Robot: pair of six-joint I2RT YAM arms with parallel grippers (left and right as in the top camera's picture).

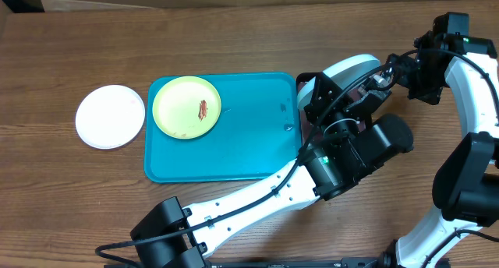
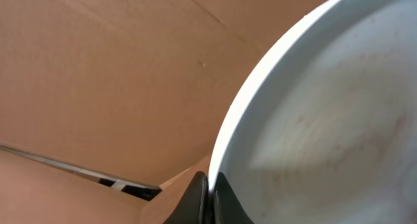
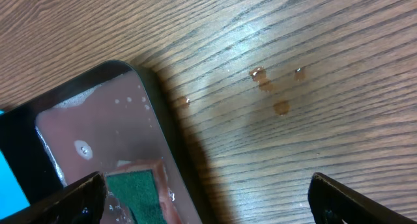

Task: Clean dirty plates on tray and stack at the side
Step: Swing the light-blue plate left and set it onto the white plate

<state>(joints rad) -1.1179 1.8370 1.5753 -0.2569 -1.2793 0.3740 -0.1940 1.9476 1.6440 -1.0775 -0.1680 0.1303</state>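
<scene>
My left gripper [image 2: 210, 193] is shut on the rim of a light blue plate [image 2: 326, 120] that carries faint reddish smears. From overhead this plate [image 1: 355, 67] is held tilted just right of the turquoise tray [image 1: 249, 143]. A yellow-green plate [image 1: 186, 107] with a red-brown smear lies in the tray's left end. A white plate [image 1: 110, 117] rests on the table left of the tray. My right gripper [image 3: 208, 208] stands open over the table beside the black tray, with nothing between its fingers.
A black tray [image 3: 98, 120] of reddish liquid holds a green sponge [image 3: 133, 191]; from overhead my left arm hides most of it. A few brownish drops [image 3: 267, 86] lie on the wood. A cardboard wall [image 2: 98, 74] stands behind.
</scene>
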